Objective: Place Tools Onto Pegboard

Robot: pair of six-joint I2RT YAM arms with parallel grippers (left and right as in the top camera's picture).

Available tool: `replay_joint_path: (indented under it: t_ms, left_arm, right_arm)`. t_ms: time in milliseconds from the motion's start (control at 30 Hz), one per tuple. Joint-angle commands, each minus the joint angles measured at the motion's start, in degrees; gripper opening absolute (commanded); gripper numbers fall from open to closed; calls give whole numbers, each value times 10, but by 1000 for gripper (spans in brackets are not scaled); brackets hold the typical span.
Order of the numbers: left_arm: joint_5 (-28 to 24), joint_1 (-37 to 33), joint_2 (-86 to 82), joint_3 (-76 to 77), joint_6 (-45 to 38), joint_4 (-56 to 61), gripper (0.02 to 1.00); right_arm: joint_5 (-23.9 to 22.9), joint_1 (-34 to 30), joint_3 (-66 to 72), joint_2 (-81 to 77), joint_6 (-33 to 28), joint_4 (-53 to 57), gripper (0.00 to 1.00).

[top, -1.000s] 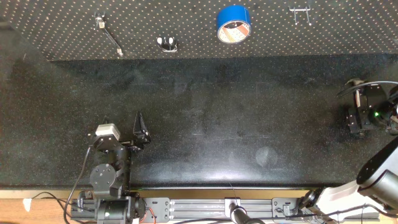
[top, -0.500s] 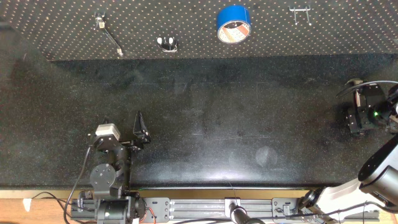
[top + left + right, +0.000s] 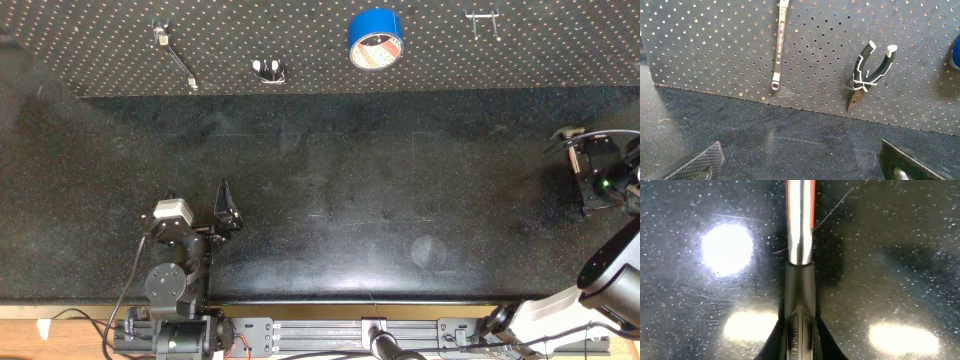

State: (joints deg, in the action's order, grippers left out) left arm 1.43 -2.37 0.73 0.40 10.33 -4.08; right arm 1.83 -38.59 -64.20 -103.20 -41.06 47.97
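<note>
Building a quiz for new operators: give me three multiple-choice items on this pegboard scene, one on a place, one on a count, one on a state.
1. Where is the blue tape roll? A on the table; B on the pegboard, between the pliers and an empty hook; C in a gripper.
2. How many items hang on the pegboard? A one; B three; C five.
3. The left gripper is: A open; B shut and empty; C shut on a hammer.
Key: 1 B, it hangs there; 2 B, wrench, pliers, tape, while the right gripper holds a metal-shafted tool; 3 A, its fingers stand wide apart.
</note>
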Motion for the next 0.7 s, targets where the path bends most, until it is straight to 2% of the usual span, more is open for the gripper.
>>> replay_joint_path:
  t_ms: [33, 133, 200, 267, 300, 367, 467, 500, 600, 700]
  left_arm:
    - [-2, 2, -5, -1, -1, -5, 996]
    - [-2, 2, -5, -1, -1, -5, 996]
    - [-2, 2, -5, -1, -1, -5, 998]
    - [-2, 2, -5, -1, -1, -5, 996]
    - [-2, 2, -5, -1, -1, -5, 996]
    - [-2, 2, -5, -1, -1, -5, 996]
    - [-2, 2, -5, -1, -1, -5, 996]
    - [-2, 2, -5, -1, -1, -5, 996]
    - [-2, 2, -5, -1, -1, -5, 996]
    - [-2, 2, -5, -1, -1, -5, 996]
  right_arm:
    - [89, -7, 4, 28, -2, -10, 73]
    - [255, -24, 4, 122, 30, -19, 73]
    - [351, -25, 4, 184, 79, -30, 73]
    - [403, -13, 4, 231, 155, -55, 73]
    - [409, 0, 4, 256, 212, -72, 73]
    - [409, 36, 4, 301, 282, -97, 73]
    - [400, 101, 4, 345, 301, -119, 77]
    - [378, 131, 4, 358, 319, -126, 73]
    - [261, 231, 4, 369, 373, -135, 73]
    - [188, 310, 4, 339, 377, -156, 73]
